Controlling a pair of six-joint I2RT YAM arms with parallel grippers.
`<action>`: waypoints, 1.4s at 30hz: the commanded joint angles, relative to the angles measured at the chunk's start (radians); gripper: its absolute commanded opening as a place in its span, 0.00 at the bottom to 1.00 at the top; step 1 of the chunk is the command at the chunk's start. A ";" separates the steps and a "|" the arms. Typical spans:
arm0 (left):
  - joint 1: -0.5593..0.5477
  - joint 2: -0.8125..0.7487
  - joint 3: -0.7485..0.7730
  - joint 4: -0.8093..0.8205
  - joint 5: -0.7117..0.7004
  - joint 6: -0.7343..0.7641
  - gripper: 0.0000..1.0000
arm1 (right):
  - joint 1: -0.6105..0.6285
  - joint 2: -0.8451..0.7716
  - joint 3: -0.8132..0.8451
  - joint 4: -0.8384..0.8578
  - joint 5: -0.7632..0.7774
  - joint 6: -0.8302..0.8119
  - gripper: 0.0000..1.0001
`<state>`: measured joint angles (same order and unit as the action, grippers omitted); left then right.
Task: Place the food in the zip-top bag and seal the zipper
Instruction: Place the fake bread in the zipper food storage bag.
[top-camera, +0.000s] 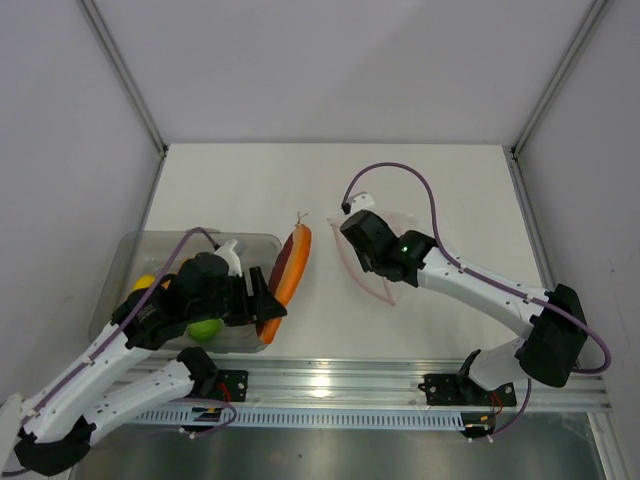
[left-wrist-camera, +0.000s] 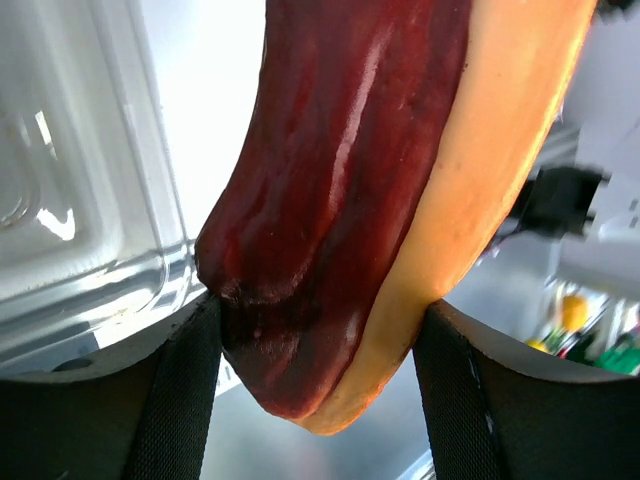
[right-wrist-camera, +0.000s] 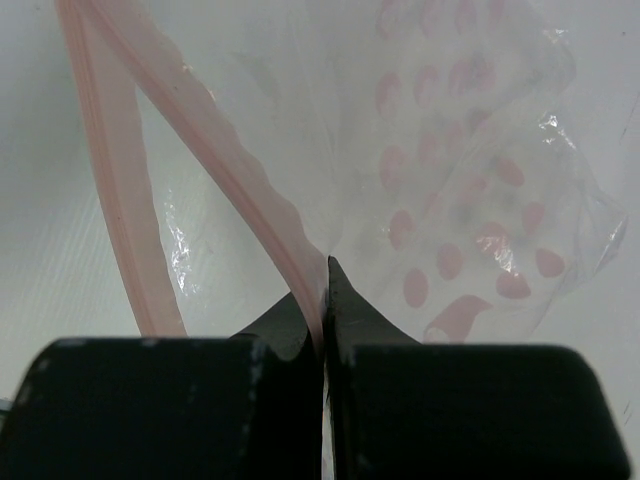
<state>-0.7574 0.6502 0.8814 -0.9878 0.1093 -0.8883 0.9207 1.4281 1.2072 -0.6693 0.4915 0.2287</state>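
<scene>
My left gripper (top-camera: 262, 302) is shut on the curved dark-red and orange slice (top-camera: 288, 275). It holds the slice at the right edge of the grey bin, pointing toward the bag. In the left wrist view the slice (left-wrist-camera: 370, 190) fills the gap between the fingers (left-wrist-camera: 180, 400). My right gripper (top-camera: 352, 228) is shut on the pinkish zipper strip (right-wrist-camera: 215, 165) of the clear zip-top bag (right-wrist-camera: 460, 190), holding the upper edge of its mouth up; the other strip hangs apart at the left. The bag (top-camera: 385, 280) lies under the right arm. A lime-green fruit (top-camera: 205, 329) and a yellow piece (top-camera: 146, 283) lie in the bin.
The grey translucent bin (top-camera: 140, 245) stands at the left, under the left arm. A metal rail (top-camera: 380, 385) runs along the near table edge. Grey walls close in the table on the left, right and far sides.
</scene>
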 joint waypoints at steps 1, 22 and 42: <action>-0.094 0.055 0.065 0.017 -0.072 0.095 0.01 | -0.003 0.017 0.052 -0.022 0.013 -0.020 0.00; -0.556 0.324 0.162 -0.012 -0.482 0.107 0.01 | -0.009 0.008 0.057 -0.107 -0.202 -0.014 0.00; -0.589 0.591 0.327 -0.135 -0.503 0.155 0.01 | 0.049 -0.047 0.025 -0.075 -0.240 -0.009 0.00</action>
<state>-1.3396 1.2110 1.1370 -1.1175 -0.3637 -0.7727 0.9447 1.4158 1.2354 -0.7731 0.2600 0.2260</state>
